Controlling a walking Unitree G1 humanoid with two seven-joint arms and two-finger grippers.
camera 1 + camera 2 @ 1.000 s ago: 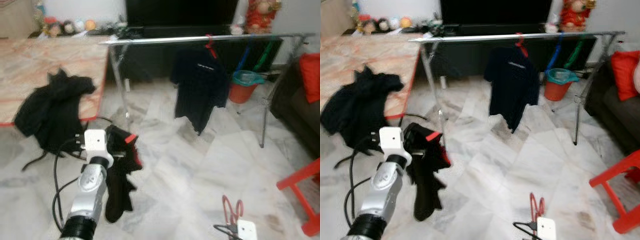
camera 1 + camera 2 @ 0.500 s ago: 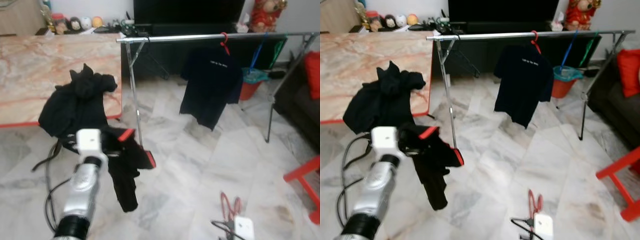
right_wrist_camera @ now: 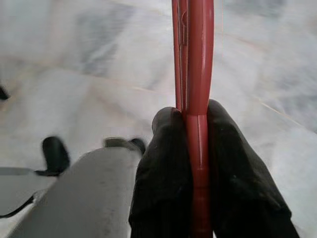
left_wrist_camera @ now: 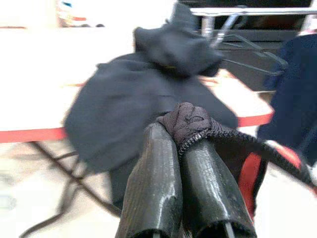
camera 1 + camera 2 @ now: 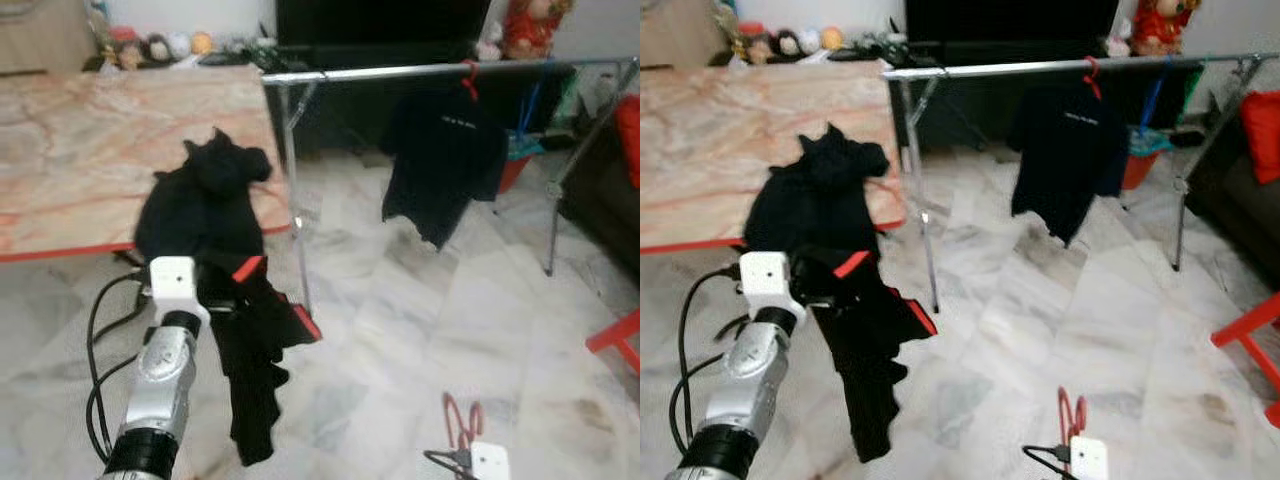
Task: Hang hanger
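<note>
The left pincer [image 4: 181,148] is clenched on the dark knit collar of a black garment [image 5: 255,370] with red trim, its two fingers [image 4: 153,183] pressed together around the bunched cloth; the garment hangs from it above the marble floor [image 5: 420,320]. The right pincer [image 3: 193,163] is clamped tight on a red hanger [image 3: 194,59], one finger on each side of its thin bar, well above the floor. Ahead stands a metal rail [image 5: 400,72], with a black T-shirt [image 5: 445,160] hanging from it on a red hook. A pile of black clothes [image 5: 205,195] lies over the edge of the marble worktop [image 5: 80,150], just beyond the left arm.
</note>
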